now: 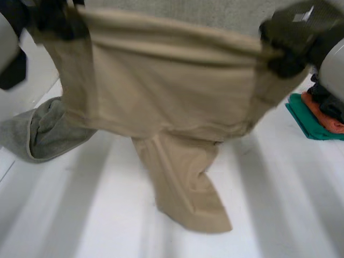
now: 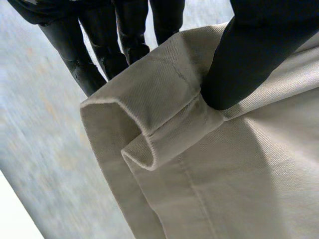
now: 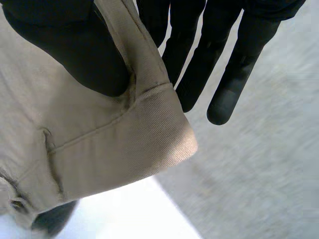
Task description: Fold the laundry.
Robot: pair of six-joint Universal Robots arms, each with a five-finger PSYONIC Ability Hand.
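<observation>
Beige trousers [image 1: 172, 97] hang stretched between my two hands above the white table [image 1: 279, 204]. One leg droops down and its end rests on the table. My left hand [image 1: 56, 19] grips the hem of the other leg. In the left wrist view its thumb [image 2: 249, 59] presses the folded band of the trousers [image 2: 209, 174] against the fingers [image 2: 104, 45] behind it. My right hand [image 1: 287, 40] holds the waistband. There the thumb [image 3: 75, 50] pinches the trousers [image 3: 75, 144] against the fingers [image 3: 224, 59] behind the cloth.
A crumpled grey cloth [image 1: 45, 131] lies on the table at the left, partly under the hanging trousers. At the right edge sits a stack with a green cloth [image 1: 306, 121] and an orange cloth [image 1: 325, 118].
</observation>
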